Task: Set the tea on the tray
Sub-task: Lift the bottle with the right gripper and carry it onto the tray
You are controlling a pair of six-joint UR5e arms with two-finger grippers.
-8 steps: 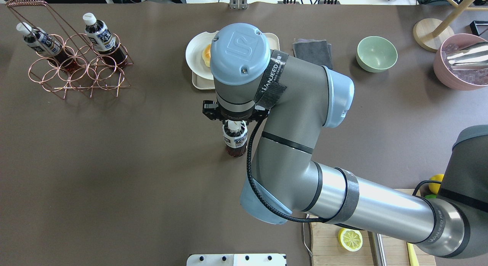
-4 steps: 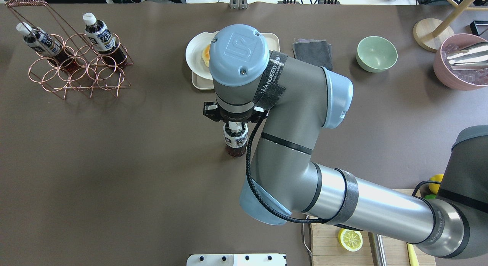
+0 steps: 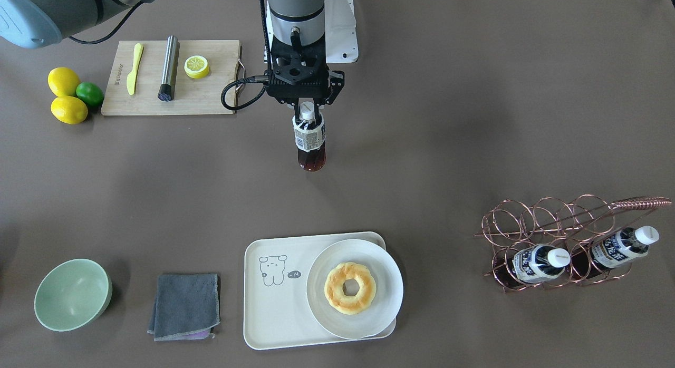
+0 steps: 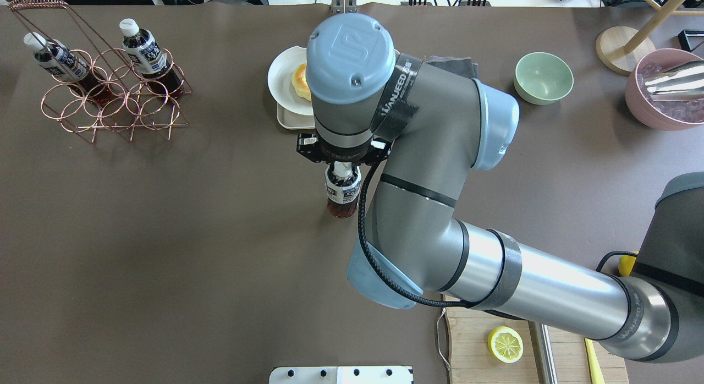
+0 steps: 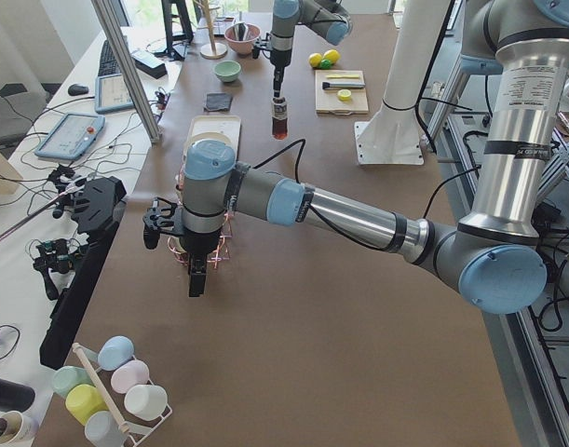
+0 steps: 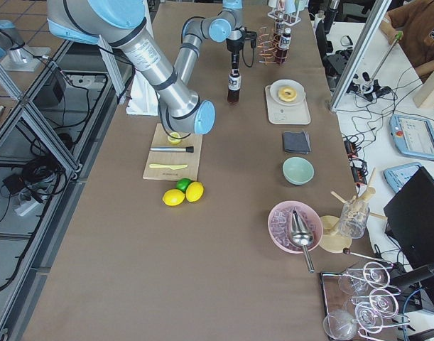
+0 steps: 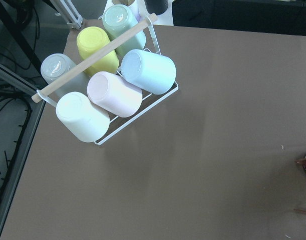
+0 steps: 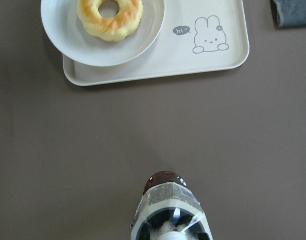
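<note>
My right gripper (image 3: 307, 108) is shut on the white cap of the tea (image 3: 309, 141), a small bottle of dark brown liquid with a white-and-navy label. The bottle hangs upright over the brown table, short of the tray, and also shows in the overhead view (image 4: 342, 190) and the right wrist view (image 8: 168, 207). The cream tray (image 3: 274, 310) with its line-drawn animal lies ahead of the bottle (image 8: 213, 60). A white plate (image 3: 369, 318) with a doughnut covers one half of it. My left gripper (image 5: 197, 277) points down beside the copper rack; I cannot tell if it is open.
Two more alike bottles (image 3: 538, 262) (image 3: 622, 245) lie in a copper wire rack (image 3: 553, 215). A grey cloth (image 3: 184, 303) and a green bowl (image 3: 71, 294) sit beside the tray. A wooden cutting board (image 3: 216, 94), lemons (image 3: 66, 94) and a cup rack (image 7: 107, 85) stand further off.
My right arm has moved toward the tray with the bottle in its grip. The bottle looks larger from overhead, so it has risen.
</note>
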